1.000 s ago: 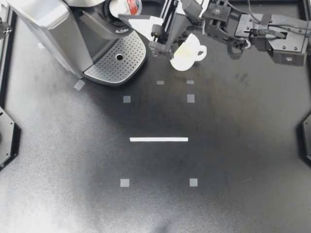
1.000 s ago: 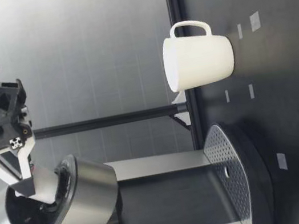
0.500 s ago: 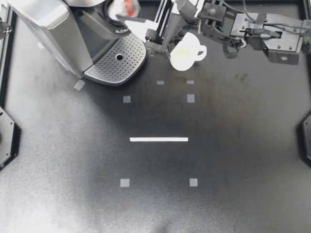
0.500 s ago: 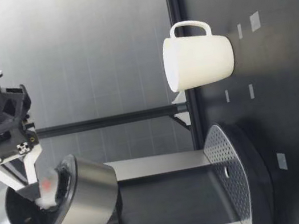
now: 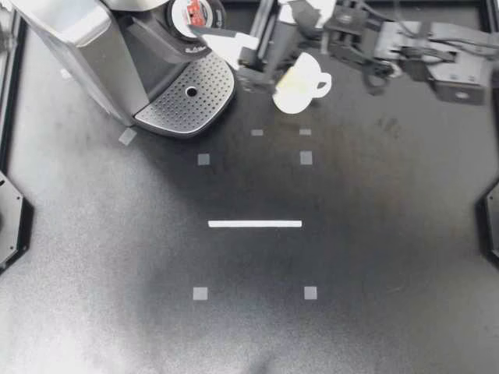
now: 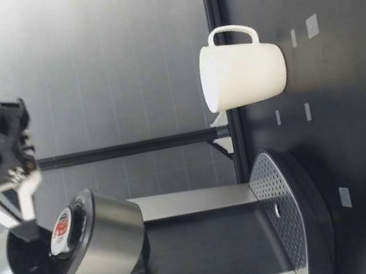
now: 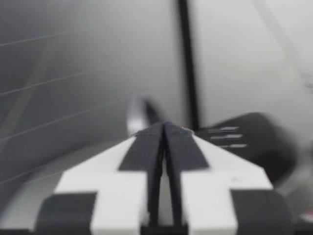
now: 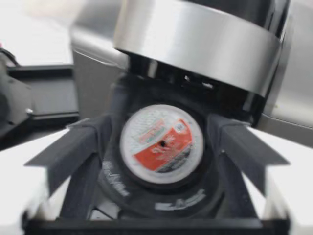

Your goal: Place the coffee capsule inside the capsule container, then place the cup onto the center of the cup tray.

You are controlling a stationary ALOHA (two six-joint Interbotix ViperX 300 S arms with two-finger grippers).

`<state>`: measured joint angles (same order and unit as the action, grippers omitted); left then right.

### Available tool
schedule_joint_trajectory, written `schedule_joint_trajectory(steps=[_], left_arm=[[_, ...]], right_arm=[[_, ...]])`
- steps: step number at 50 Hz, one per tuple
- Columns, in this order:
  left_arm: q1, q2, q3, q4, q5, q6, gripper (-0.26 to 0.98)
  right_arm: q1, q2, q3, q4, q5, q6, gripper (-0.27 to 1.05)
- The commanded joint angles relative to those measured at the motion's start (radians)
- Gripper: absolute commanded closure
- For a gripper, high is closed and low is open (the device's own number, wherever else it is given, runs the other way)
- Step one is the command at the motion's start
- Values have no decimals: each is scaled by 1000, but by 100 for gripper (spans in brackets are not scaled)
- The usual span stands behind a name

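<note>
The coffee capsule [image 5: 195, 13], white-lidded with a red label, sits in the round capsule container on top of the coffee machine. My right gripper [image 5: 214, 23] reaches in over it from the right, open. In the right wrist view the capsule [image 8: 161, 139] lies in the black holder between the spread fingers [image 8: 73, 152], untouched. In the low view my right gripper [image 6: 7, 203] hangs just above the capsule [image 6: 62, 229]. The white cup [image 5: 300, 82] stands upright on the table under my right arm, beside the perforated cup tray [image 5: 191, 92]. My left gripper [image 7: 164, 142] shows only in its wrist view, fingers pressed together.
The silver machine body [image 5: 78, 47] fills the back left corner, with its lid [image 6: 102, 243] hinged open by the holder. A white tape line [image 5: 254, 224] and small grey squares mark the table's middle. Black frame rails run along the edges.
My right gripper opened and let go of the capsule, which now rests in the container. The gripper has stayed in place over it. The cup has not moved.
</note>
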<state>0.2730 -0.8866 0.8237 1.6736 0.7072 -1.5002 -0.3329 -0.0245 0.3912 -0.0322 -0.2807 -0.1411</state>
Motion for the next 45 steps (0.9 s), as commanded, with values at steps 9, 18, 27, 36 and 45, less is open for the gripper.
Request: schedule_joint_trajectory(steps=[9, 18, 27, 36, 45], left_arm=[[12, 44, 17, 38, 175, -5, 61], [78, 80, 14, 38, 170, -49, 61], [147, 124, 8, 40, 87, -95, 61], [172, 175, -15, 41, 8, -152, 61], [173, 204, -40, 44, -40, -163, 61]], right_arm=[[77, -137, 83, 9, -40, 6, 1], [115, -210, 179, 31, -143, 29, 14], [115, -259, 268, 31, -270, 63, 27], [117, -288, 322, 31, -325, 77, 27], [117, -313, 345, 31, -333, 77, 27]])
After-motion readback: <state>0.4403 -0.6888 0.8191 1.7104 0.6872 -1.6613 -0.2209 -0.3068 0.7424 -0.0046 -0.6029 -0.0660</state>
